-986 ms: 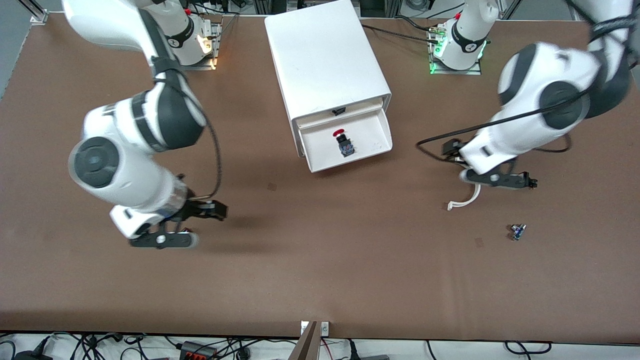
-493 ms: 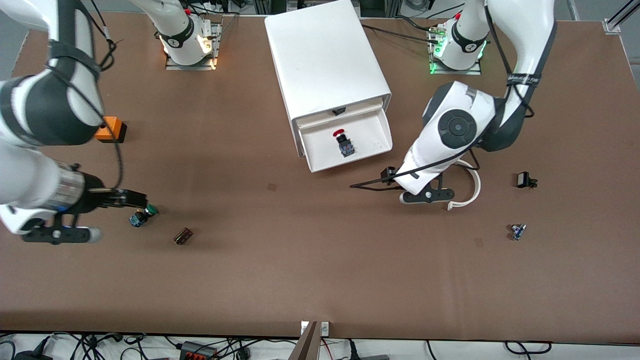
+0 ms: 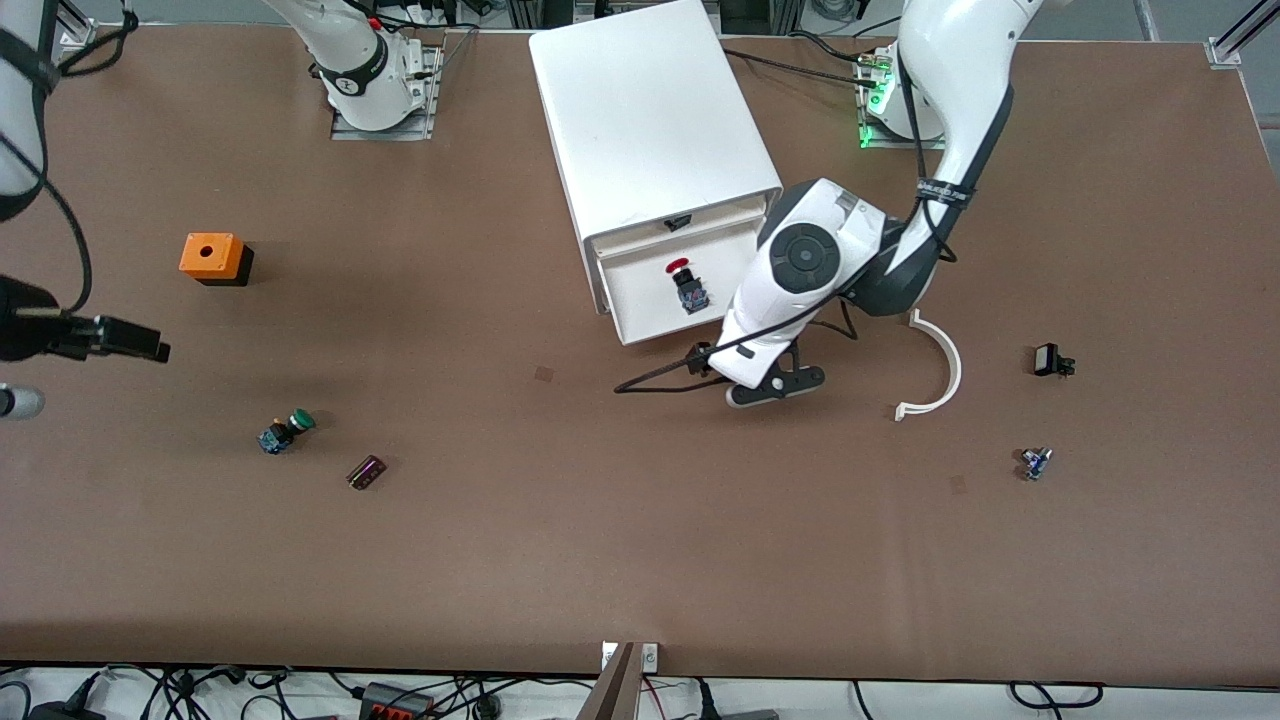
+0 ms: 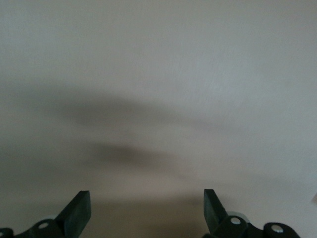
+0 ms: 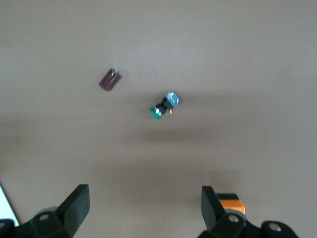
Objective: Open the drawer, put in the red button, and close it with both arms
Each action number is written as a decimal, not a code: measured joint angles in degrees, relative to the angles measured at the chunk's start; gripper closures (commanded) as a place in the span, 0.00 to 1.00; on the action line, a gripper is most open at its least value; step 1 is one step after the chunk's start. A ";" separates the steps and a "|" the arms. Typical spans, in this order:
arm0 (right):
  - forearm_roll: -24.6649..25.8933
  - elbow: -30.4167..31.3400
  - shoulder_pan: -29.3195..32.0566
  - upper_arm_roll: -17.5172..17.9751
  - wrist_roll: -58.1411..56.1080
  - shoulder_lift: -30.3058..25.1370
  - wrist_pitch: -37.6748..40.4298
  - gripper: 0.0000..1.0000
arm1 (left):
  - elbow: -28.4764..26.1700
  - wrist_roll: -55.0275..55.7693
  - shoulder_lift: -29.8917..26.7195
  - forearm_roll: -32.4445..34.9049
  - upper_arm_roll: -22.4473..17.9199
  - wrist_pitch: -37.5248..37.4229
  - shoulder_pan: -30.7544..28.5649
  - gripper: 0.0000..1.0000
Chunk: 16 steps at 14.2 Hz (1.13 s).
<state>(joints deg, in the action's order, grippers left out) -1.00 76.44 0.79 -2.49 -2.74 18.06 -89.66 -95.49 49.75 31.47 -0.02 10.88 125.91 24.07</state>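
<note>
The left arm (image 3: pixel 930 150) reaches down from its base at the desk's robot-side edge, elbow bent, its white wrist low over the middle of the desk. The left gripper (image 4: pixel 146 213) points down, fingers spread apart, nothing between them. The right arm (image 3: pixel 20 90) hangs at the desk's right-arm end; the right gripper (image 5: pixel 143 210) is raised, fingers wide apart and empty.
</note>
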 measured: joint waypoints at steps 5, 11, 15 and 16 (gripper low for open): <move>0.35 5.28 -0.32 0.51 0.01 -4.89 -0.22 0.00 | 0.16 1.08 -0.04 -2.56 2.82 -11.23 1.97 0.00; 0.66 6.00 -0.24 0.43 0.13 -4.86 -0.31 0.00 | 0.10 1.10 -0.02 -8.61 4.58 -15.54 2.45 0.00; 2.88 5.96 -0.15 -0.51 0.33 -5.75 3.62 0.00 | 0.05 1.14 0.01 -9.52 5.23 -17.65 2.89 0.00; 3.66 5.95 -0.06 -0.88 0.33 -6.21 4.11 0.00 | 0.06 1.15 0.00 -9.56 5.28 -18.07 2.96 0.00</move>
<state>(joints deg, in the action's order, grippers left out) 2.67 82.39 0.74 -3.37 -2.41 11.85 -85.55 -95.43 50.89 31.48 -9.58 16.16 107.84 27.03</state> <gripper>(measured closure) 0.000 0.000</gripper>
